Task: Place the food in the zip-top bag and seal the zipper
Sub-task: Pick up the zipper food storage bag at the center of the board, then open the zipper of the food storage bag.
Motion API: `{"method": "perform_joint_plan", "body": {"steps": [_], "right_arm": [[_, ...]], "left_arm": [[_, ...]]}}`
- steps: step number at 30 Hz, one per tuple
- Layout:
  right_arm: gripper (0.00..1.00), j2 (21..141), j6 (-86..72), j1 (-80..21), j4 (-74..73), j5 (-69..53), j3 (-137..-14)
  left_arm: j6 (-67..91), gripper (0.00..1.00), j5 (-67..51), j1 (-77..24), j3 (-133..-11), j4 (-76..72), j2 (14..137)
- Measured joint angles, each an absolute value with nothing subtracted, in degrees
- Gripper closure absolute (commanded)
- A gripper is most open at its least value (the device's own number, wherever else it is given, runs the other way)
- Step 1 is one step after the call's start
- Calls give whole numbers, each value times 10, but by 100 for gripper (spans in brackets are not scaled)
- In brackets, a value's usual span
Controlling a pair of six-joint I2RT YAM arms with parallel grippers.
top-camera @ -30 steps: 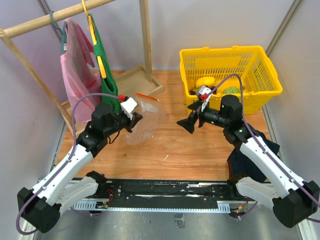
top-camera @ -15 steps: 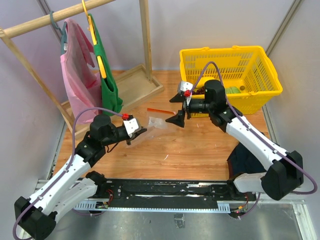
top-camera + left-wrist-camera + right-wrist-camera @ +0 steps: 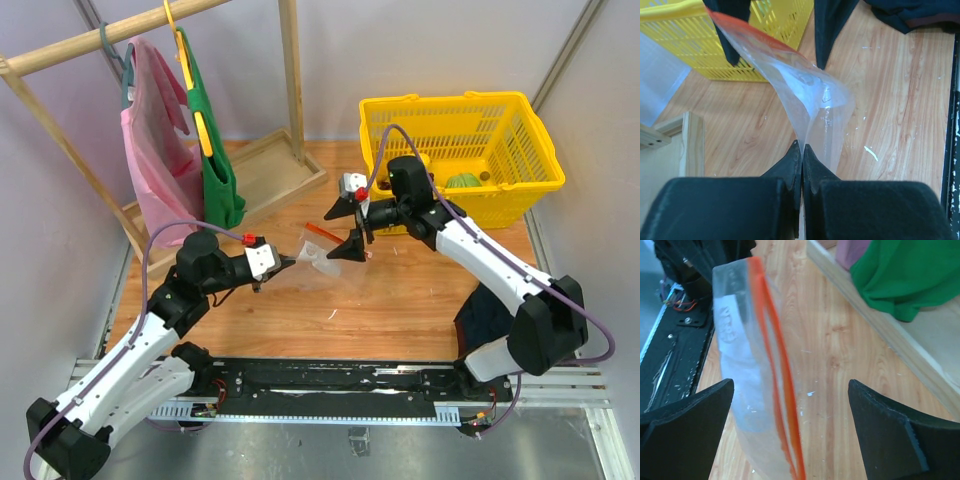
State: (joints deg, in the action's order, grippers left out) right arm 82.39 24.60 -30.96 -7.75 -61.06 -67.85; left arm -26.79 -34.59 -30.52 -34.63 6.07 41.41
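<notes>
So the big change over the last second: the right arm has swung in from over by the yellow basket (image 3: 450, 103), and the right gripper (image 3: 338, 234) now has its fingers spread wide on either side of the zip-top bag's (image 3: 810, 95) mouth. It isn't gripping anything yet. In the right wrist view the zipper (image 3: 777, 350) runs right down the gap between the two fingers, touching neither as far as I can see. Meanwhile the left arm has brought the bag down and away from the hanging green cloth (image 3: 215, 150) to the middle of the table, where it hangs between the two arms. The left gripper (image 3: 802, 148) is clamped tight on the bag's opposite edge. The food (image 3: 462, 181) is all sitting in the basket, none bagged. My read is they're setting up a two-handed hold to get the mouth open, so loading hasn't started and sealing is a long way off.
</notes>
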Motion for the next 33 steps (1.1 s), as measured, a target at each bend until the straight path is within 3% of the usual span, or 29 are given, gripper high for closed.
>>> {"method": "perform_joint_plan", "body": {"steps": [6, 16, 21, 29, 33], "right_arm": [[33, 842, 292, -336, -140, -630, -684], [98, 839, 310, -348, -154, -611, -670], [99, 799, 289, -368, -143, -535, -646], [99, 719, 253, -401, -121, -370, -623], [99, 700, 233, -426, -116, -263, -623]], "left_arm": [[-268, 100, -345, -305, -341, 58, 408], [-267, 100, -327, -306, -339, 57, 408], [-260, 99, -290, -306, -337, 48, 409], [-215, 60, -227, -306, -337, 22, 413], [-168, 52, -207, -306, -338, 13, 415]]}}
